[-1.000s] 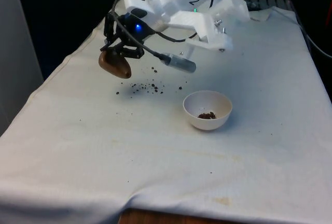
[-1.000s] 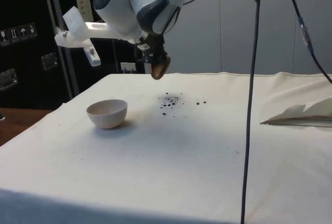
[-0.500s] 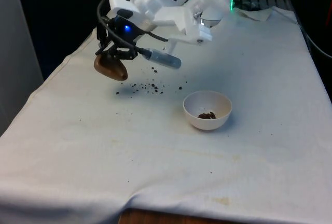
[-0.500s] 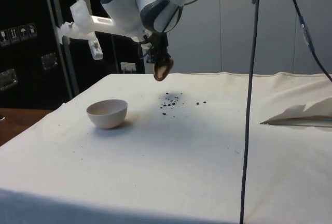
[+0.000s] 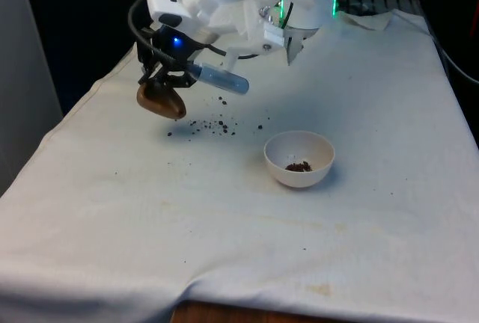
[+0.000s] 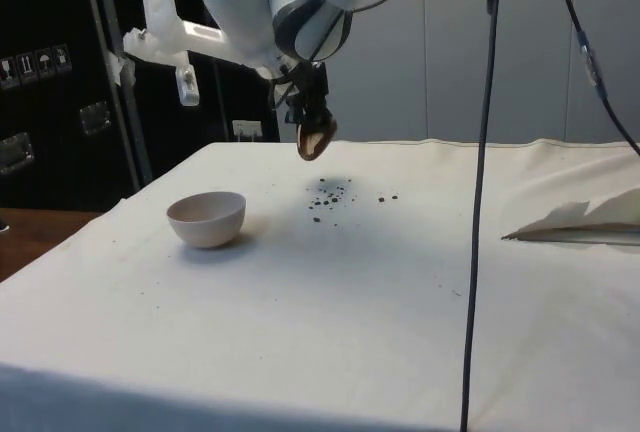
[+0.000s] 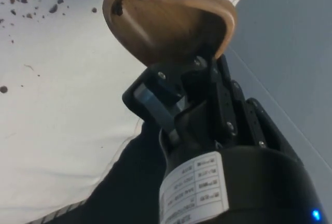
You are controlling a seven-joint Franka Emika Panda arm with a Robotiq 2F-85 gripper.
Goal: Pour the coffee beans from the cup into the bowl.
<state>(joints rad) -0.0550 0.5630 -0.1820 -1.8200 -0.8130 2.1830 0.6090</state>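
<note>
- The gripper [image 5: 159, 84] is clenched on the rim of a brown wooden cup [image 5: 161, 101], seen in the wrist view with both fingers [image 7: 155, 102] pinching the wall of the cup [image 7: 168, 19].
- The cup hangs in the air, clear of the cloth [image 5: 224, 218], tipped well over on its side; in the side view the cup [image 6: 316, 137] shows its mouth turned sideways, toward the camera, below the gripper [image 6: 305, 112].
- One dark bean [image 7: 118, 7] clings inside the cup near its rim.
- Just below and a little to the front view's right of the gripper, spilled beans [image 5: 213, 124] lie scattered on the cloth; the same beans [image 6: 330, 194] show beneath the cup in the side view.
- Farther off, on the front view's right of the gripper and nearer the camera, a white bowl [image 5: 299, 158] stands upright on the cloth, well apart from the cup, with a small heap of beans [image 5: 299, 166] in its bottom.
- In the side view the bowl [image 6: 206, 218] sits lower than the cup, with the spill beneath the cup.
</note>
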